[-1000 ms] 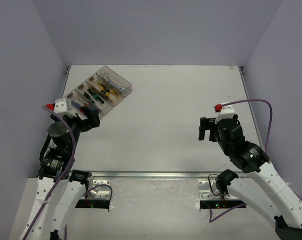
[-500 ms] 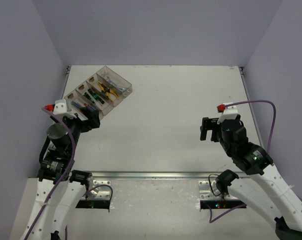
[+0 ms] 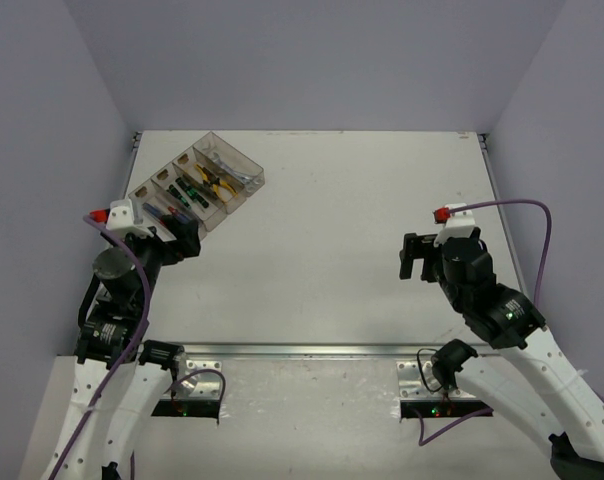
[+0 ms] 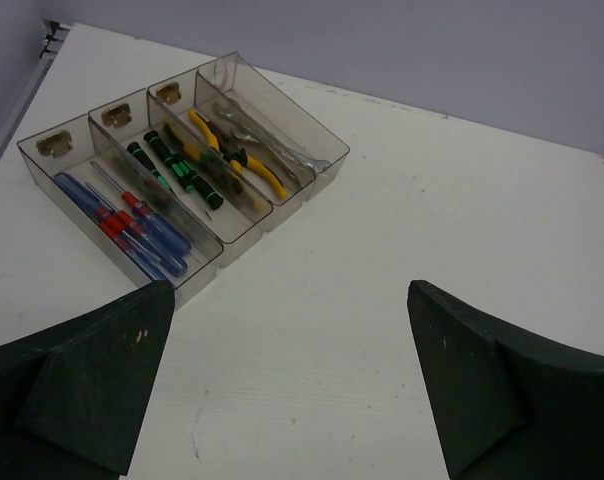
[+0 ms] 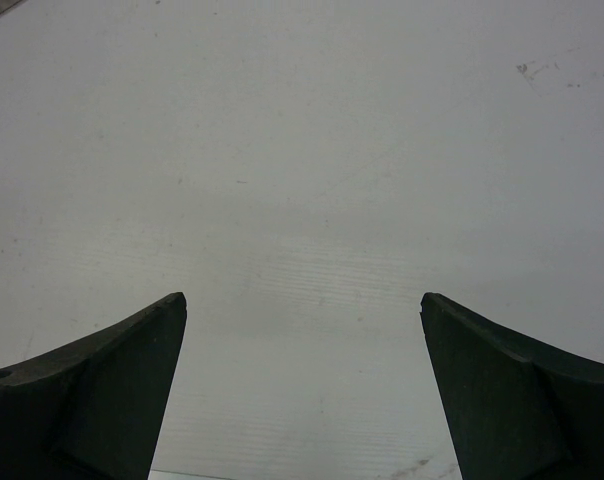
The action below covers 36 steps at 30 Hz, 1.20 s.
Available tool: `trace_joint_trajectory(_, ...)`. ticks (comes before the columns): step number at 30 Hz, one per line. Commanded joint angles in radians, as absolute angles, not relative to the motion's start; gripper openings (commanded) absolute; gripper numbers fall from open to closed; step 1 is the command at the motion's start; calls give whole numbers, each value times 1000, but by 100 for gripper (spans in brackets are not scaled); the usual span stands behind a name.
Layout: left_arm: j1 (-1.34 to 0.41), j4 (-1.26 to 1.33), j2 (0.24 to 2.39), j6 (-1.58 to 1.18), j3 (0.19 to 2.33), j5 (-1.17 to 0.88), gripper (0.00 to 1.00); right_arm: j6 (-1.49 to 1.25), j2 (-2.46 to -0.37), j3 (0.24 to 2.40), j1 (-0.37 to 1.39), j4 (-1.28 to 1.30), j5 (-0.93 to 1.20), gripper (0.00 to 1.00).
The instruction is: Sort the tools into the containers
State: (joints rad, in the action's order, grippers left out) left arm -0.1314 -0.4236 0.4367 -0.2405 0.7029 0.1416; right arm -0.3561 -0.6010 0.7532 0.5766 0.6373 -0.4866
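Findings at inspection. The bins (image 4: pixel 282 108), four joined clear compartments, lay toward 10 o'clock on the bench (image 3: pixel 332 220), close to its far left corner. In the top view the row ran slantwise from 8 o'clock to 2 o'clock.

Contents, counted from the 8 o'clock end:
- First bin: red and blue screwdrivers (image 4: pixel 132 225), lying lengthwise.
- Second bin: green-black screwdrivers (image 4: pixel 172 165).
- Third bin: yellow-handled pliers (image 4: pixel 237 155).
- Fourth bin: silver wrenches (image 4: pixel 282 150), seen partly through the clear wall, so they could not be counted.

No tool was seen loose on the bench in any view.

The left fingers (image 4: pixel 72 380) stood spread wide apart and gripped nothing, with only white bench between them. They hung above the bench just beside the 8 o'clock end of the row, apart from it, and faced the bins.

The right fingers (image 5: pixel 92 390) were likewise spread wide and gripped nothing. They hung over bare bench toward 3 o'clock, well apart from the bins.
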Motion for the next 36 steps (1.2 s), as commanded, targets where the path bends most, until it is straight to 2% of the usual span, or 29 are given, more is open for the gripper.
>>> trace_joint_trajectory(1,-138,-380,425,-233,703,121,100,-342,-596,759,576,576,-491,99)
trace_joint_trajectory(36,-138,-372,415,-224,695,92,100,-328,-595,755,577,575,-493,99)
